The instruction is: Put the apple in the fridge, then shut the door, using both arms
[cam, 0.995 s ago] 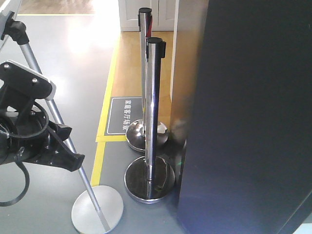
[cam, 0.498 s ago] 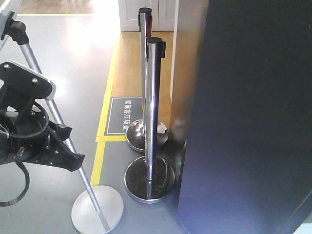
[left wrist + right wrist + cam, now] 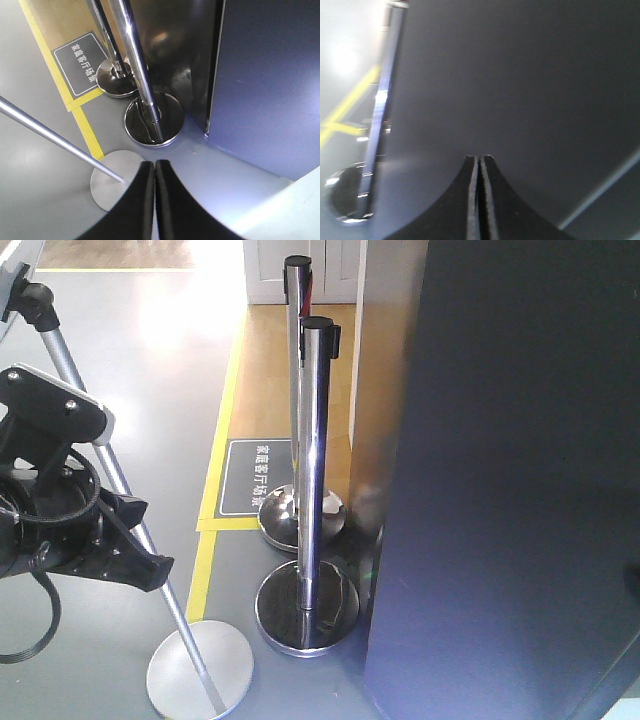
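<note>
The fridge (image 3: 510, 490) fills the right of the front view as a flat dark grey-blue face; no white interior shows, and I cannot tell the door from the body. The apple is out of view. My left arm (image 3: 60, 510) hangs at the far left above the floor. Its gripper (image 3: 155, 165) is shut on nothing and points down at the grey floor left of the fridge corner (image 3: 207, 132). My right gripper (image 3: 478, 159) is shut too, empty, with its tips close to the fridge's dark face (image 3: 520, 75).
Two chrome stanchion posts (image 3: 312, 470) on round bases (image 3: 152, 122) stand just left of the fridge. A slanted silver pole (image 3: 130, 510) ends in a flat disc base (image 3: 200, 670) near my left arm. A yellow floor line (image 3: 215, 500) and a dark floor sign (image 3: 255, 475) lie behind.
My right gripper has risen a little and shifted; a small dark shape has come into the far right edge of the front view.
</note>
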